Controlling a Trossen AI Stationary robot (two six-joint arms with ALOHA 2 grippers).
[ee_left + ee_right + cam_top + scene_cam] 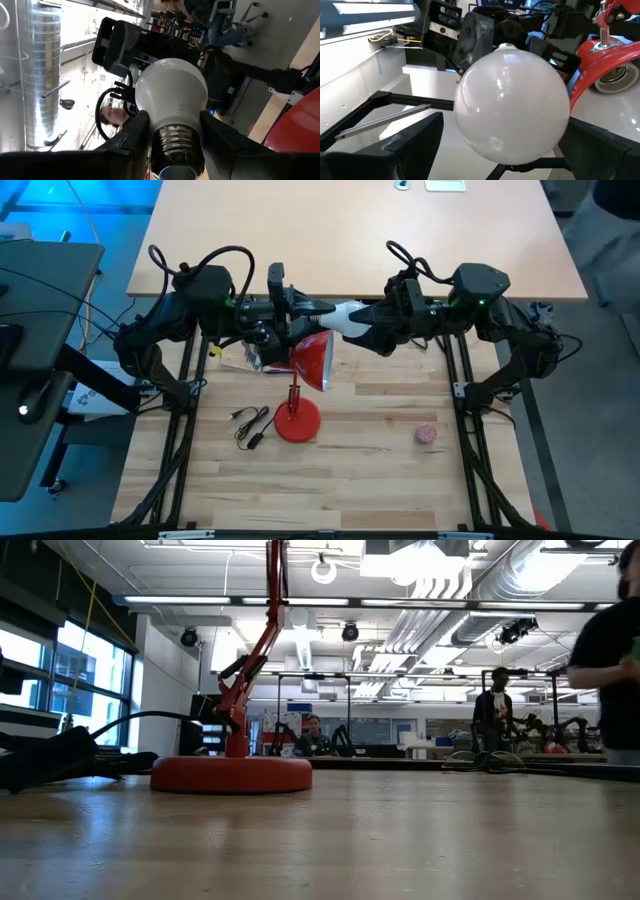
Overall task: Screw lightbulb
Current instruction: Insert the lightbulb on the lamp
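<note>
The white lightbulb hangs in the air above the red lamp's shade, lying level with its globe toward the table's right. My left gripper is shut on its screw end. My right gripper is open, with a finger on either side of the globe; a gap shows beside one finger, and I cannot tell whether the other touches. The lamp stands on its round red base, which also shows in the low view. The shade's socket shows in the right wrist view. My left gripper pinches the lightbulb between its two fingers at the grey screw base, where it meets the white neck. The fingers come level from the table's left, along the bulb's length. The bulb is lifted clear, its globe pointing away from the gripper.
A black cord with a plug lies left of the lamp base. A small pink ball lies on the table at the right. People stand in the room beyond the table.
</note>
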